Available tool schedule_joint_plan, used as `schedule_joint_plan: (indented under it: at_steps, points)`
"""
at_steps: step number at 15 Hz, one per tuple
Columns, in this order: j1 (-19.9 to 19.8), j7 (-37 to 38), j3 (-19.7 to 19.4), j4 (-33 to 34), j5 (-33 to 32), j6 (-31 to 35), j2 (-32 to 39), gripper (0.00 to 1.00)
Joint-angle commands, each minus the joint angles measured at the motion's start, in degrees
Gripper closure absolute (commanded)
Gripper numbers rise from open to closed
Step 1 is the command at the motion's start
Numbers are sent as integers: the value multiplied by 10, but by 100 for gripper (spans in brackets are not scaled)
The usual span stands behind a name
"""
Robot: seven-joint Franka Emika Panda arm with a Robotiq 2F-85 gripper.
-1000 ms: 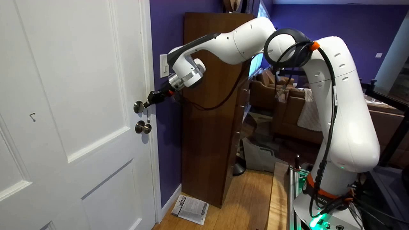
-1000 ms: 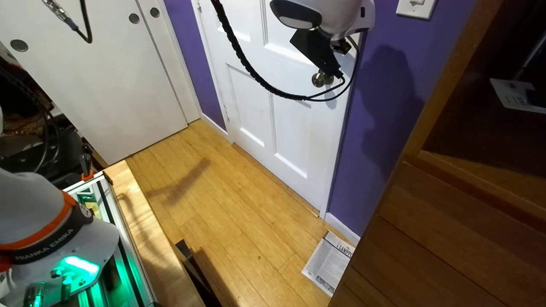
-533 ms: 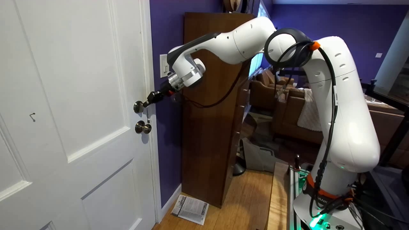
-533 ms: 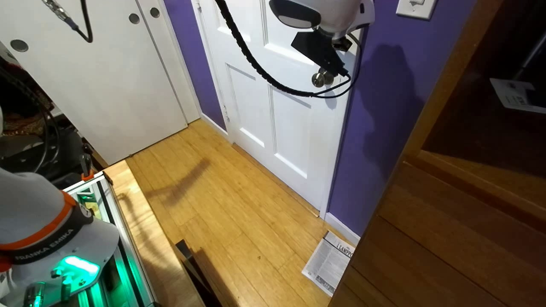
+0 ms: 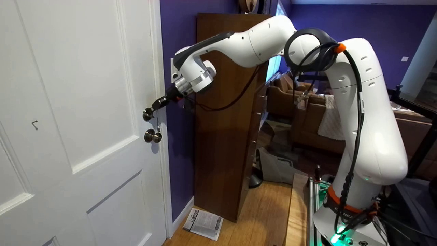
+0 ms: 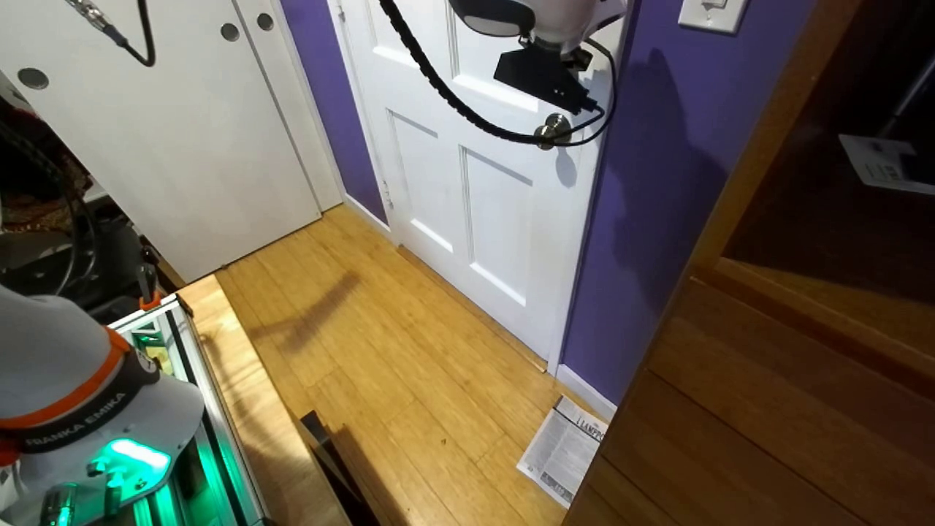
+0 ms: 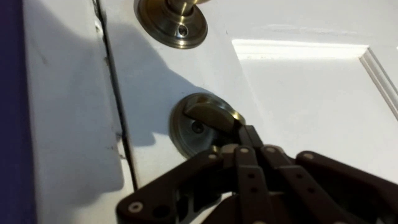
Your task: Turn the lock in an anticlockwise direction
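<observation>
The lock is a round metal plate (image 7: pixel 196 141) on the white door, with a raised thumb-turn (image 7: pixel 211 115) lying aslant across it in the wrist view. In an exterior view the lock (image 5: pixel 147 114) sits above the door knob. My gripper (image 7: pixel 250 136) is shut, its fingertips together with nothing between them. The tips are at the lock's edge, close against one end of the thumb-turn; whether they touch it I cannot tell. In an exterior view the gripper (image 5: pixel 153 108) reaches down to the lock from the upper right. In an exterior view the lock is hidden behind the wrist.
The door knob (image 5: pixel 152 136) sticks out just below the lock and also shows in the wrist view (image 7: pixel 174 25). The door frame and purple wall (image 6: pixel 657 146) are beside the lock. A wall switch plate (image 6: pixel 714 13) and a tall brown cabinet (image 5: pixel 222 136) stand close by.
My gripper has moved slightly up and towards the door, its tips now at the upper part of the lock. The wrist has lifted, and more of the knob shows.
</observation>
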Motion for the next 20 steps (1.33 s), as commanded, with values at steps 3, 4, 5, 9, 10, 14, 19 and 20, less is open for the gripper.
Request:
schedule_joint_plan:
  at_steps: [3,4,5,9,10,14,19,20]
  points:
    - [17,28,-10,-32,-12,23,-22,100]
    - [21,60,-17,-45,-28,19,-33,100]
    - [26,98,-25,-60,-46,18,-47,100]
    - [49,259,-53,-126,-132,13,-114,100]
    - [52,303,-58,-149,-164,11,-133,74]
    - [102,484,-117,-217,-314,-3,-199,53]
    - [97,682,-104,-263,-524,-30,-267,15]
    - [96,708,-99,-266,-551,-46,-280,7]
